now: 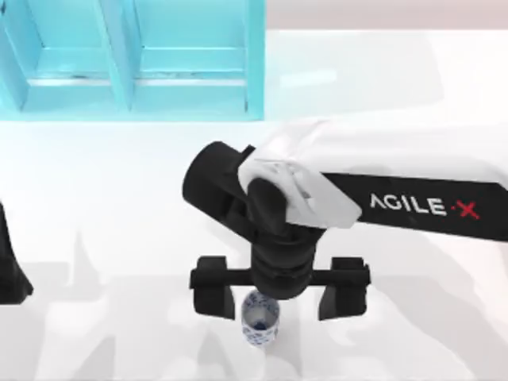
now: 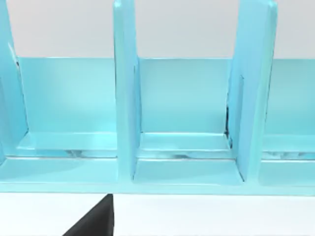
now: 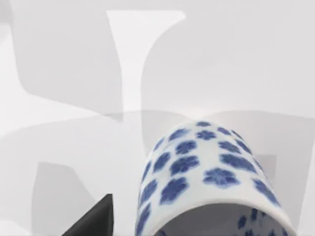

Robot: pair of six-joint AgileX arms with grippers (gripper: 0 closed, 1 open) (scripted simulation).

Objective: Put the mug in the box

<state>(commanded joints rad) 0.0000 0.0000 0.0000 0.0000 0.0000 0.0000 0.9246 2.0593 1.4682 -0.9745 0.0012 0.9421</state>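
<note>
Right gripper (image 1: 279, 295) hangs over the mug (image 1: 259, 319) at near centre of the table (image 1: 119, 238), jaws wide apart, gripping nothing. Box (image 1: 131, 59) far left. Left arm (image 1: 12, 266) parked left edge.

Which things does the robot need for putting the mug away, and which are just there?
For the job:
- mug
- blue box with compartments
- right gripper, open, fingers either side above the mug

Just there:
- left arm, parked at the table's left edge
- white table
</note>
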